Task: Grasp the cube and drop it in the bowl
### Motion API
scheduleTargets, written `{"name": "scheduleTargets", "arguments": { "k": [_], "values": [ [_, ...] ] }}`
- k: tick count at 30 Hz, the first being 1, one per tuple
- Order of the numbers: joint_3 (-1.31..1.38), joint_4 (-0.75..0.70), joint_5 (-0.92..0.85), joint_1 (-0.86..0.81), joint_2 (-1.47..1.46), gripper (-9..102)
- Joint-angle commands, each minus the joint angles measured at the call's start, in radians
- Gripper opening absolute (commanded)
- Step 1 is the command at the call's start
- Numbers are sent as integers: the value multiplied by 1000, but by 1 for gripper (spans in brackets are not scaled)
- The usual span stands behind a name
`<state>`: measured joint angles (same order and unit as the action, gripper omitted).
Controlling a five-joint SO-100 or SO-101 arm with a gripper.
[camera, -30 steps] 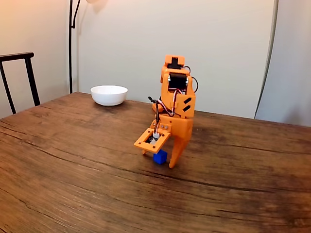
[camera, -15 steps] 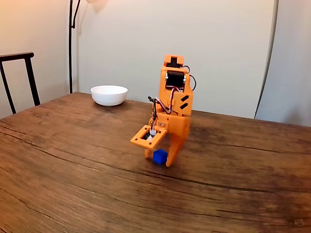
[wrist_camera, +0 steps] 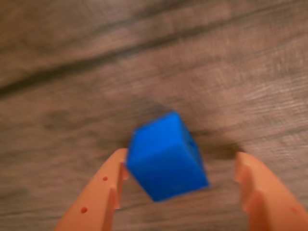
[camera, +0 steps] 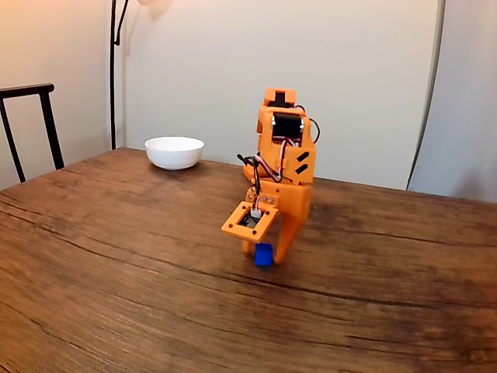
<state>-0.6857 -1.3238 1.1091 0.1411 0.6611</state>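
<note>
Cube (wrist_camera: 166, 156) has been nudged sideways and tilted between the claw (wrist_camera: 178, 187) fingers, which are spread; not yet gripped. Bowl (camera: 174, 152) well apart.

wrist view blurred; pincer (wrist_camera: 180, 180) fingers cut off below.

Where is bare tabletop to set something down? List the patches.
Free: the wooden table in front of the cube, the stretch between the bowl and the arm, and the table's right side. Crowded: around the pincer, open about the cube.
</note>
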Motion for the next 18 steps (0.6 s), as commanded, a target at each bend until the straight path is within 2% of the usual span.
{"name": "scheduleTargets", "arguments": {
  "k": [1,8,18],
  "values": [
    [38,-41,55,-6,12,35],
    [83,-44,89,-3,-2,36],
    [97,34,262,-9,-2,35]
  ]
}}
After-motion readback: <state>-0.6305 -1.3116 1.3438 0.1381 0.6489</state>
